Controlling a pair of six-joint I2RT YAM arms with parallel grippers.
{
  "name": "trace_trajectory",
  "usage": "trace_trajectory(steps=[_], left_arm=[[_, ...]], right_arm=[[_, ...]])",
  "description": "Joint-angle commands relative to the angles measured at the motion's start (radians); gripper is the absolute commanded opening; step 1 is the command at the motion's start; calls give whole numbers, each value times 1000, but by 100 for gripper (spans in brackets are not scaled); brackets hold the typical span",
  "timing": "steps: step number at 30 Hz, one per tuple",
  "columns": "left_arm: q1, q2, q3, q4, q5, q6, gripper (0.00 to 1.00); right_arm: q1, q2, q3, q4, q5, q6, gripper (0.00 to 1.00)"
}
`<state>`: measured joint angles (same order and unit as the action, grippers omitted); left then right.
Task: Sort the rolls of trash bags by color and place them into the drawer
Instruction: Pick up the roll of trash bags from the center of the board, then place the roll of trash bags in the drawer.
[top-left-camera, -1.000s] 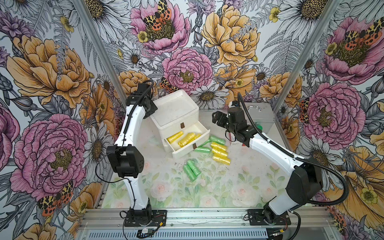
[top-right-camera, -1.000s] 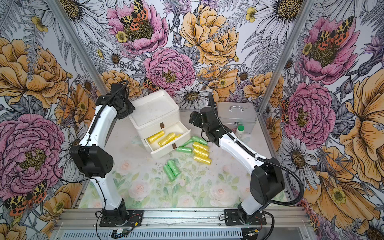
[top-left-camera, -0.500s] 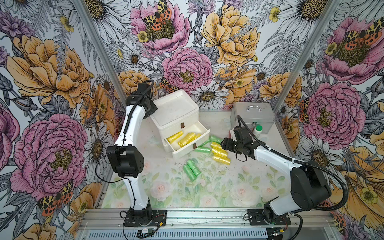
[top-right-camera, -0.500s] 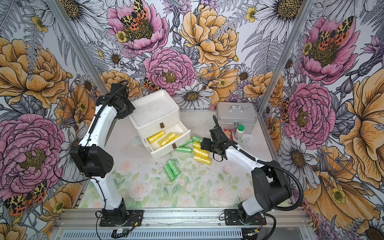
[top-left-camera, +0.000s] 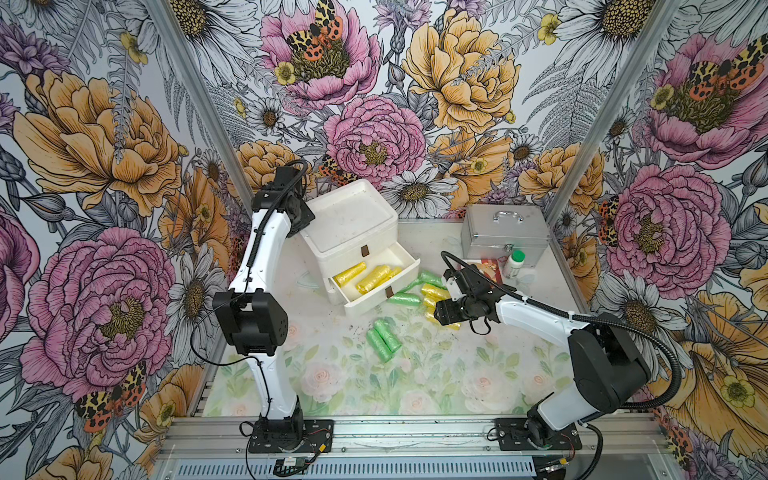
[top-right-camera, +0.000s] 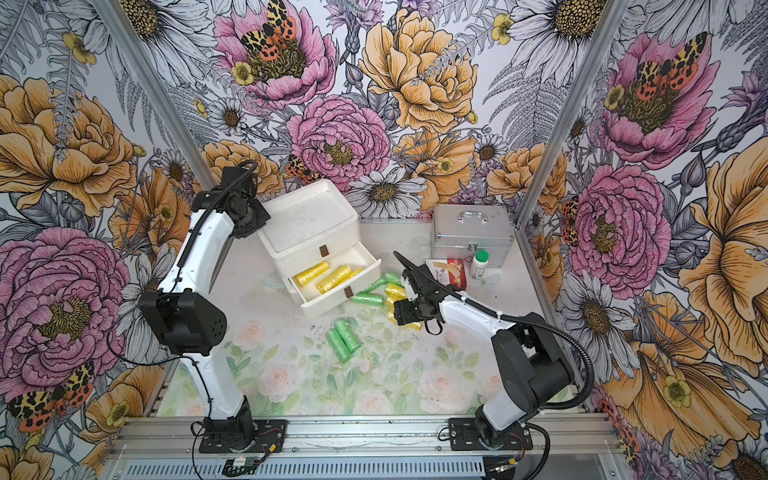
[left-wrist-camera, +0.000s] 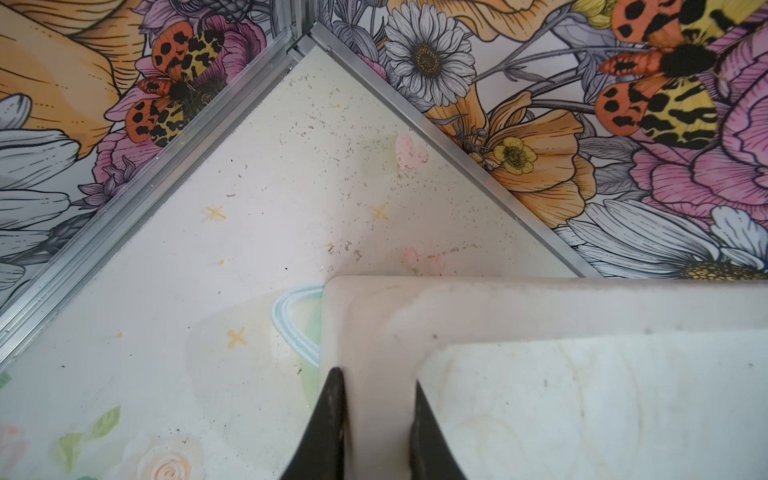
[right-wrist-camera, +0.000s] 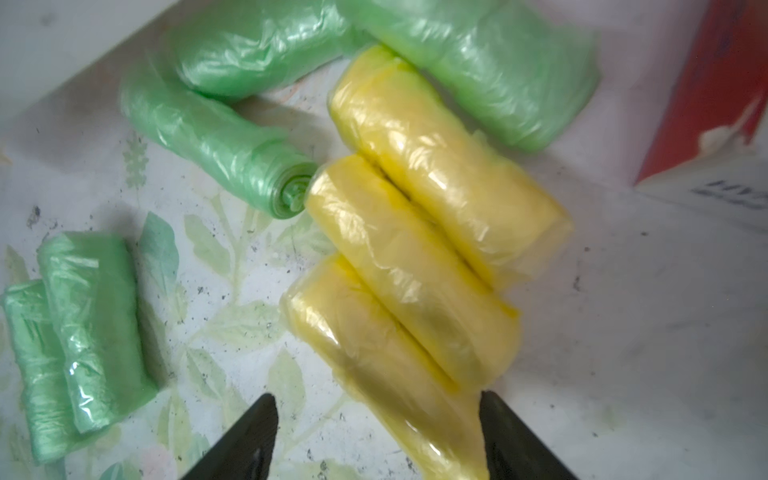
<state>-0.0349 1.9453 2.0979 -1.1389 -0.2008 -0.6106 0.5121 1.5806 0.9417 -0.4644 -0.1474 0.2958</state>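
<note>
Rolls of trash bags (top-left-camera: 434, 292) partly in the drawer, partly loose on a flower-print table (top-left-camera: 415, 386).

At back left, a white cabinet (top-left-camera: 353, 216), its top rim pinched in the left gripper (left-wrist-camera: 376, 378), one finger on each side. At back right, a silver case (top-left-camera: 505, 237). Lower drawer (top-left-camera: 365, 301) of the cabinet pulled out, yellow rolls (top-left-camera: 374, 276) lying inside. Just before the case, a red-and-white box (top-right-camera: 451, 272). Between box and drawer, right gripper (right-wrist-camera: 376, 397) low over the table, jaws wide apart, straddling the nearest of a row of three yellow rolls (right-wrist-camera: 415, 266), nothing gripped. Three green rolls (right-wrist-camera: 216, 137) touching or just beside that row, toward the drawer; a pair of green rolls (top-left-camera: 384, 338) apart, nearer the front. Green-capped bottle (top-left-camera: 514, 264) upright beside the box.
</note>
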Motion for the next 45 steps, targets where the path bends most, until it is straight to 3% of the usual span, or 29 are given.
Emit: trace_trajectory(steps=[1,12,20,22,26,28,31,38,42,45], left_arm=[[-22,90,-64,-15,324,-149,0],[-13,89,-66,-14,328,-147,0],[-10,87,-71,-14,328,-145,0],[-10,90,-71,-14,327,-147,0],[-12,99,-67,-14,332,-149,0],[-13,98,-67,-14,332,-149,0],[-13,96,-64,-15,333,-148,0],[-13,91,-69,-14,336,-149,0],[-16,87,-75,-15,336,-150,0],[-19,84,-82,-15,335,-150,0]], right_arm=[[15,32,47,-8,29,-71,76],[22,129,97,-13,100,-162,75],[34,149,79,-38,60,-193,68],[39,137,62,-39,73,-202,61],[42,133,78,-56,79,-184,33],[42,125,85,-57,52,-162,21],[43,87,106,-70,-31,-115,15],[42,-55,274,-108,-233,81,15],[46,-48,451,-104,-325,198,17],[49,-8,552,-98,-326,326,17]])
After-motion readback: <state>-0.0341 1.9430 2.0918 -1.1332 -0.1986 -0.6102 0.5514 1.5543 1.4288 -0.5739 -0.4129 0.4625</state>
